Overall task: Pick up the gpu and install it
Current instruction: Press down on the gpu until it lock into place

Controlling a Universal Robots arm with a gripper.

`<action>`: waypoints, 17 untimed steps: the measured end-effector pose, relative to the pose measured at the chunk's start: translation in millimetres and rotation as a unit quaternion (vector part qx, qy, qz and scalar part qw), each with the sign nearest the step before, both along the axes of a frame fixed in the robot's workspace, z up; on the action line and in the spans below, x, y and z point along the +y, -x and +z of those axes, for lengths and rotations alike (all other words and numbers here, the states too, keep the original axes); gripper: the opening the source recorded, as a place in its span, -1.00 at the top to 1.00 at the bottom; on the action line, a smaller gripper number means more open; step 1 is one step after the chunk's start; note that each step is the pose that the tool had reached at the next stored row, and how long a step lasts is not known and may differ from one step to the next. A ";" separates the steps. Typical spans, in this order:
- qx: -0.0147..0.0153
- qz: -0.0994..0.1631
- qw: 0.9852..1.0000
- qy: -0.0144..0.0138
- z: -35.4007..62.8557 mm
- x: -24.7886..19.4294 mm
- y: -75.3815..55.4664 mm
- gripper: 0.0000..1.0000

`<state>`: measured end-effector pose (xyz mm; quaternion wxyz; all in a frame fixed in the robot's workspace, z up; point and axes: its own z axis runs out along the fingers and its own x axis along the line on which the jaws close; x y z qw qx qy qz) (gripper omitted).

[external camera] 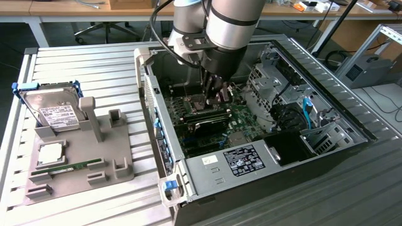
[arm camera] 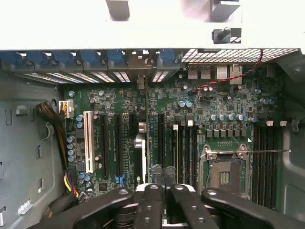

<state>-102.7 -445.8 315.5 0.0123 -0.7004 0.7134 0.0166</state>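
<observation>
The gpu (external camera: 210, 125) is a thin black card standing on edge in a slot of the green motherboard (external camera: 242, 120), inside the open computer case (external camera: 207, 176). In the wrist view the gpu (arm camera: 144, 160) shows edge-on, running from the rear slot brackets toward my fingers. My gripper (external camera: 217, 96) reaches down into the case over the card's far end. Its two black fingertips (arm camera: 156, 172) in the wrist view sit slightly apart, just beside the card's top edge, with nothing visible between them. My gripper (arm camera: 163, 172) is partly open.
A grey fixture (external camera: 82, 155) at the exterior view's left holds a silver hard drive (external camera: 53, 110), a processor chip (external camera: 50, 153) and a green memory stick (external camera: 69, 167). Inside the case are drive cages (external camera: 276, 80), a CPU socket (arm camera: 224, 174) and cable bundles (arm camera: 52, 119).
</observation>
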 end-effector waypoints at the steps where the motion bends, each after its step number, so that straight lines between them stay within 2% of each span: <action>1: 0.000 0.000 1.000 0.000 0.0 0.0 0.0 0.79; 3: 0.000 0.000 1.000 0.000 0.0 0.0 0.0 0.79; 5: 0.000 0.000 1.000 0.000 -8.5 0.0 10.3 0.79; 9: 0.000 0.000 1.000 0.000 -18.9 0.0 14.5 0.79; 17: 0.000 0.000 1.000 0.001 -25.9 -1.2 14.7 0.79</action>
